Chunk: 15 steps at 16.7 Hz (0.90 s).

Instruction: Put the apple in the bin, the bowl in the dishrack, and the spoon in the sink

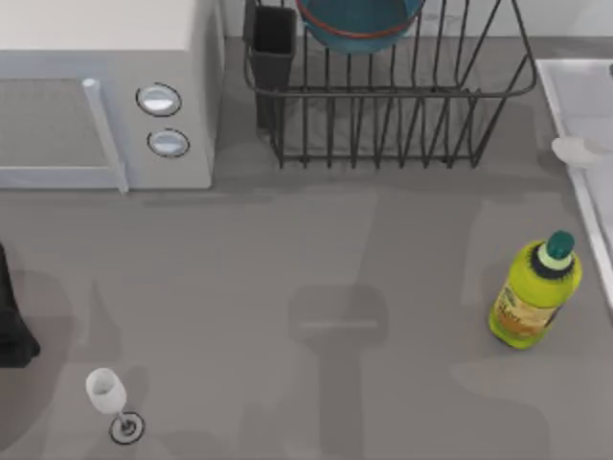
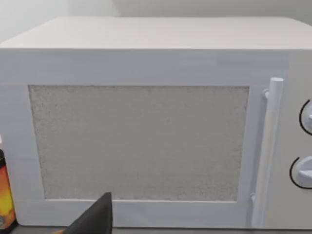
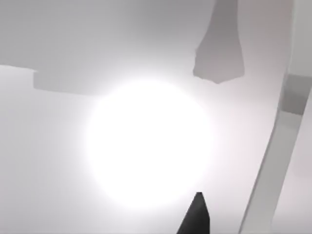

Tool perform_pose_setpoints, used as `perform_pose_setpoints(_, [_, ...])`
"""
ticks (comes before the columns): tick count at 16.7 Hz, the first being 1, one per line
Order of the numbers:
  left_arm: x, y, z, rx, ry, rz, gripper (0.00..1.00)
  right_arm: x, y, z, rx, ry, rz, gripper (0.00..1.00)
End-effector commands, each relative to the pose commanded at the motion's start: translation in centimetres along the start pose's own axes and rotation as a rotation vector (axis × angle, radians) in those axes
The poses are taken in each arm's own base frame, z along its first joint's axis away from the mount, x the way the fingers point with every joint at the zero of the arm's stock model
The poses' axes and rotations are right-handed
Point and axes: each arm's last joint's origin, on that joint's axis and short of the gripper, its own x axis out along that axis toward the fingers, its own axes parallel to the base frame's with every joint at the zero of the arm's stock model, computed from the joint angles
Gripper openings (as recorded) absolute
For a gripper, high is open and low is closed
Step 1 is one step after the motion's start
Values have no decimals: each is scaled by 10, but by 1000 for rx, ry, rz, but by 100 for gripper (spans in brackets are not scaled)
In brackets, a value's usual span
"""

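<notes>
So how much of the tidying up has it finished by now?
The bowl already sits in the dishrack, so that step looks done. A small pale thing that may be the spoon lies at the sink rim on the table's right; whether it is fully in, I cannot tell. I cannot judge the apple step. The wine glass and the green bottle stand untouched on the table.

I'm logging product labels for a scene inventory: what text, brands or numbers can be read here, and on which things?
None can be read.
Yellow-green plastic bottle with a dark green cap: orange label, print too blurred.
White microwave with two round knobs: no markings legible by the knobs.
Orange-and-black container beside the microwave: nothing legible.
</notes>
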Motion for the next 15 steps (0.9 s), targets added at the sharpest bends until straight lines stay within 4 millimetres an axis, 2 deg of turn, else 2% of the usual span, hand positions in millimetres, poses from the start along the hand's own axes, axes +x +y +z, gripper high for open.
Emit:
perform_pose_setpoints(9, [0, 0, 0, 0, 0, 0, 100, 0, 0, 0, 0, 0, 0, 98])
perform_pose_setpoints(15, [0, 0, 0, 0, 0, 0, 100, 0, 0, 0, 0, 0, 0, 100])
